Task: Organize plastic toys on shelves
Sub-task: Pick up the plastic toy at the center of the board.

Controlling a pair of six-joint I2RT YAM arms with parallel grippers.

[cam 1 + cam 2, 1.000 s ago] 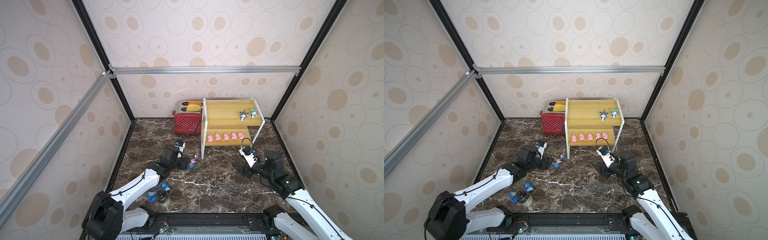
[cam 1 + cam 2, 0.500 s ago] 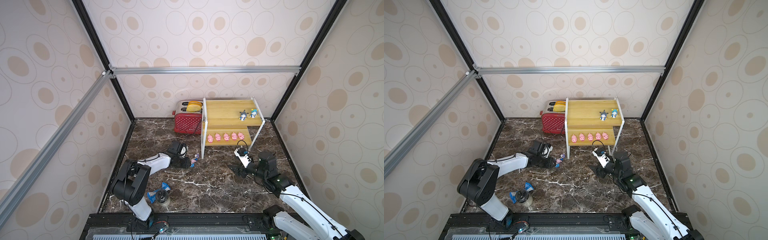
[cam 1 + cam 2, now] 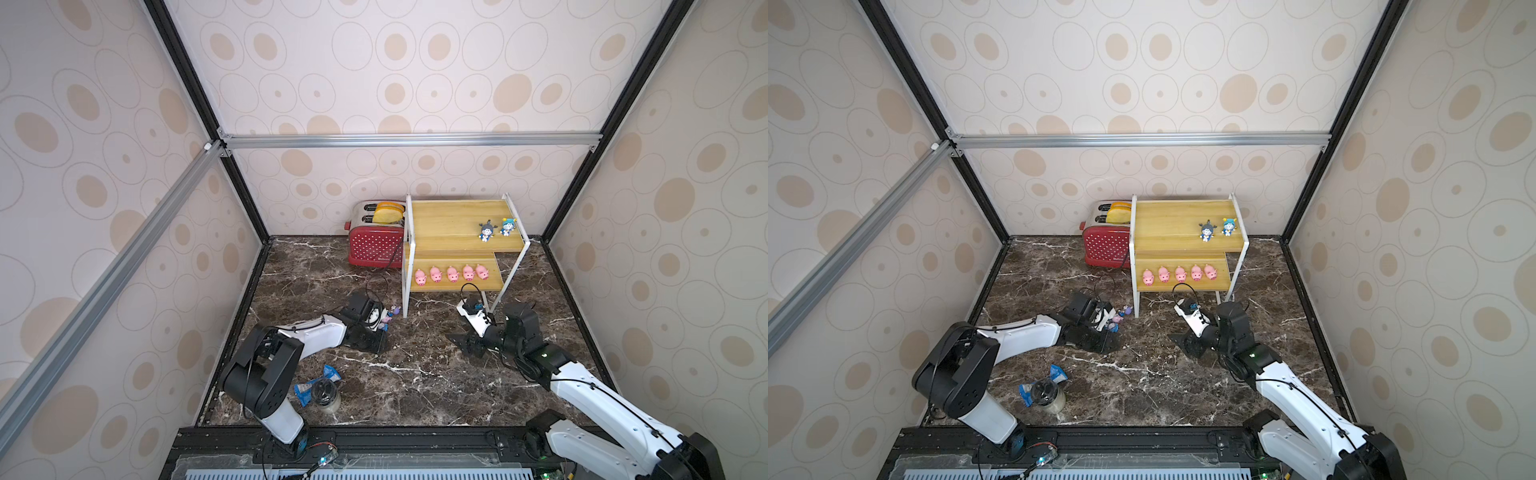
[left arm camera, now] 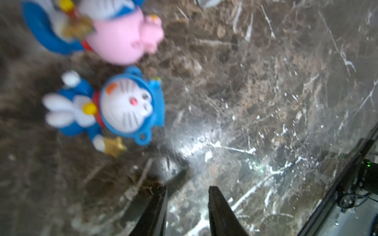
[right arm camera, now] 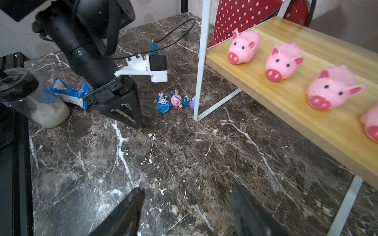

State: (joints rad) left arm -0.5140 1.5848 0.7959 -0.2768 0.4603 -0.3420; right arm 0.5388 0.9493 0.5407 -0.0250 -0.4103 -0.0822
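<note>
The shelf rack (image 3: pixel 453 220) holds five pink pigs (image 3: pixel 452 274) below and two figurines (image 3: pixel 486 231) above. The left gripper (image 4: pixel 187 192), jaws slightly apart and empty, should I think shift over the blue figurine (image 4: pixel 126 106) lying on the marble top (image 5: pixel 184 153) and pinch its round head; the right gripper (image 5: pixel 188 190) is spread, empty. A third figurine (image 5: pixel 190 103) is half hidden behind the rack's leg (image 5: pixel 201 61).
</note>
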